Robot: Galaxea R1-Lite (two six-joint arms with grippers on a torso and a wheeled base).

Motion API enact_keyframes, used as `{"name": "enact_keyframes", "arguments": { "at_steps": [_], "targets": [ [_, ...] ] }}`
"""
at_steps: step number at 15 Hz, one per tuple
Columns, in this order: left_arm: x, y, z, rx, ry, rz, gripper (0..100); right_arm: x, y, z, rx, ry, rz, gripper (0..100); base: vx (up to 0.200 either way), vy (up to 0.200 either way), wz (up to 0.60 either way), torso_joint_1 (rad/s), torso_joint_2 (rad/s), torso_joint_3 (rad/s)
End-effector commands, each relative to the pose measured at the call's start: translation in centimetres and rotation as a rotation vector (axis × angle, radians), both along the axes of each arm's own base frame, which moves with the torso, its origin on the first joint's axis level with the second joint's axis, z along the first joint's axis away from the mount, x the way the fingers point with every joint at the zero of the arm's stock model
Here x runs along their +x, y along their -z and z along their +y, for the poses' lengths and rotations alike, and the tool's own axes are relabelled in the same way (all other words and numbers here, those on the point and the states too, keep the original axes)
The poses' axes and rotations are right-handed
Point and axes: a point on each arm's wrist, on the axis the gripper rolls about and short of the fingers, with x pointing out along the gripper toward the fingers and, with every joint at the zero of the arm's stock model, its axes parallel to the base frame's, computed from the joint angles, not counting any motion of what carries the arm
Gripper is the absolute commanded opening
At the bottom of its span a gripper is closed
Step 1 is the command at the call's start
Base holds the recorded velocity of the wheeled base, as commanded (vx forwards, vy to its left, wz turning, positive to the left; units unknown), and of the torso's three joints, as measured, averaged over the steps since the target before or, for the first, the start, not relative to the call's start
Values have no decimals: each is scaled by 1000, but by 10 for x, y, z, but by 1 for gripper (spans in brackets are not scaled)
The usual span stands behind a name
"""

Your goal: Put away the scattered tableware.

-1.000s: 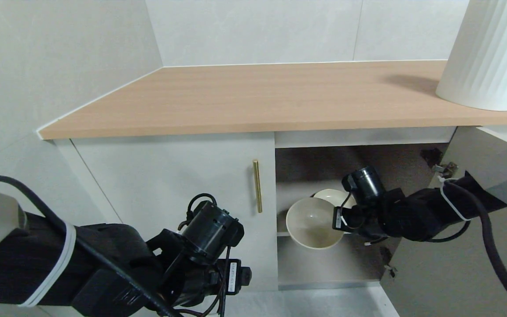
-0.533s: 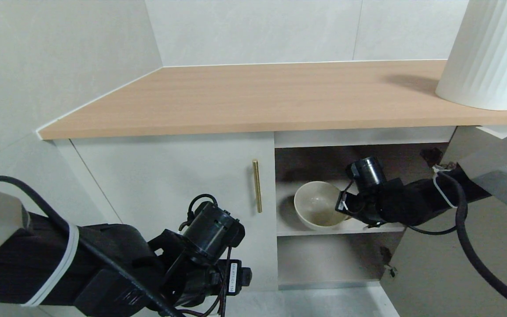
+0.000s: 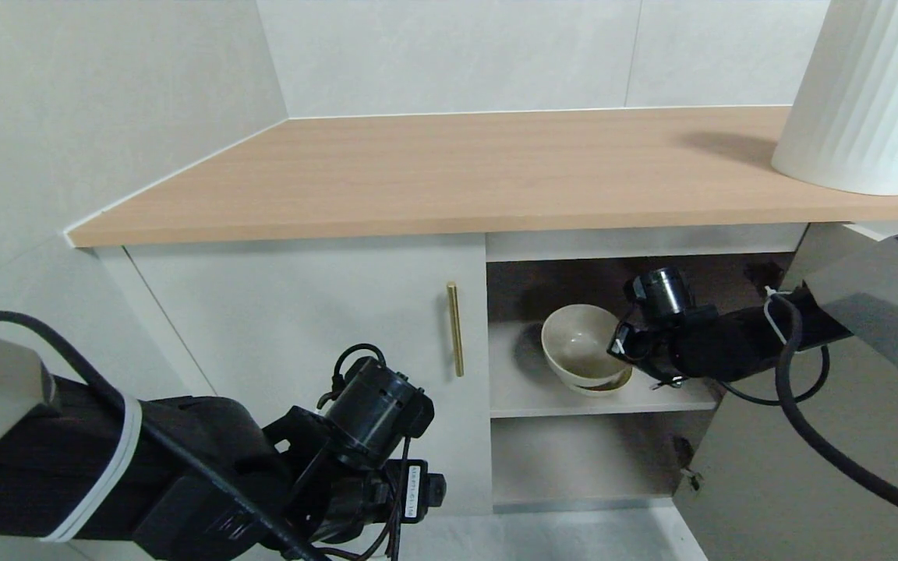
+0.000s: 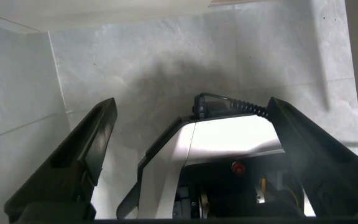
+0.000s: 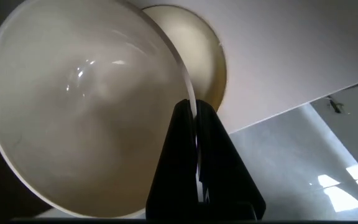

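In the head view a cream bowl hangs tilted inside the open cabinet, just above the middle shelf. My right gripper is shut on its right rim. Under it a second cream dish rests on the shelf. The right wrist view shows the held bowl from close up, with my right gripper pinching its rim and the other dish behind it. My left gripper hangs low before the closed cabinet door, open with nothing in it.
A wooden countertop caps the cabinet, with a tall white ribbed vessel at its right end. The left door is closed and has a gold handle. The right door stands swung open. The bottom compartment is bare.
My right arm has carried the bowl back, from in front of the shelf's edge into the cabinet above the other dish. The left arm has stayed still.
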Motion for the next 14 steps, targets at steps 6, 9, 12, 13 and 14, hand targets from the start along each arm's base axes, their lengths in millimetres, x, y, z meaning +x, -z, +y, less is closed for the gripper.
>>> {"name": "enact_keyframes", "arguments": {
  "at_steps": [6,9,12,13,14],
  "targets": [
    [0,1,0,2,-1,2,100,12,15,-12,-29,62,13,0,0,0,0,0,0,0],
    [0,0,0,1,-1,1,100,15,19,-11,-30,63,13,0,0,0,0,0,0,0],
    [0,0,0,1,-1,1,100,16,19,-11,-31,64,11,0,0,0,0,0,0,0],
    [0,0,0,1,-1,1,100,16,18,-11,-30,64,10,0,0,0,0,0,0,0],
    [0,0,0,1,-1,1,100,16,19,-11,-31,64,13,0,0,0,0,0,0,0]
  ]
}}
